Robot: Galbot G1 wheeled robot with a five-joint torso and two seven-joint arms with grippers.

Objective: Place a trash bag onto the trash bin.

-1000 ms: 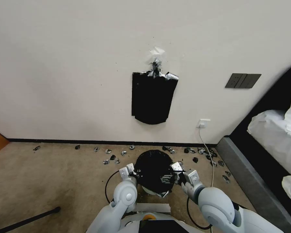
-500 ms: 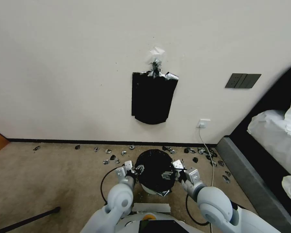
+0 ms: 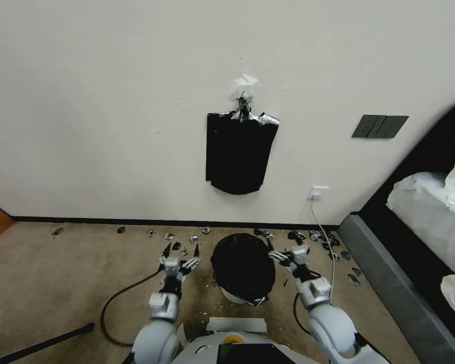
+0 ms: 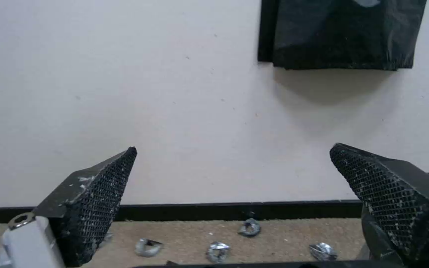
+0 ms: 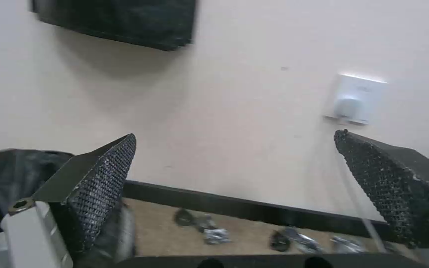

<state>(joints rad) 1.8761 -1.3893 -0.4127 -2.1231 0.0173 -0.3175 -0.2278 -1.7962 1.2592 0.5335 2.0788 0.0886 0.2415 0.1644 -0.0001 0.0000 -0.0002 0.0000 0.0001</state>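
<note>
- One trash bag (image 3: 242,263), black, draped over trash bin (image 3: 233,295).
- Left gripper (image 3: 181,251), left of bin, jaws spread, empty.
- Right gripper (image 3: 275,248), right of bin, jaws spread, empty.

Scrap-strewn carpet (image 3: 86,273) flanks the trash bin (image 3: 235,296); wall (image 3: 136,126) just behind.

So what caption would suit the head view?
Both grippers, left and right, open beside the trash bin lined with a black trash bag.

I see the bag (image 3: 242,263) hiding most of the bin (image 3: 233,296). The wrist views cut off the sheaf (image 4: 341,33).
</note>
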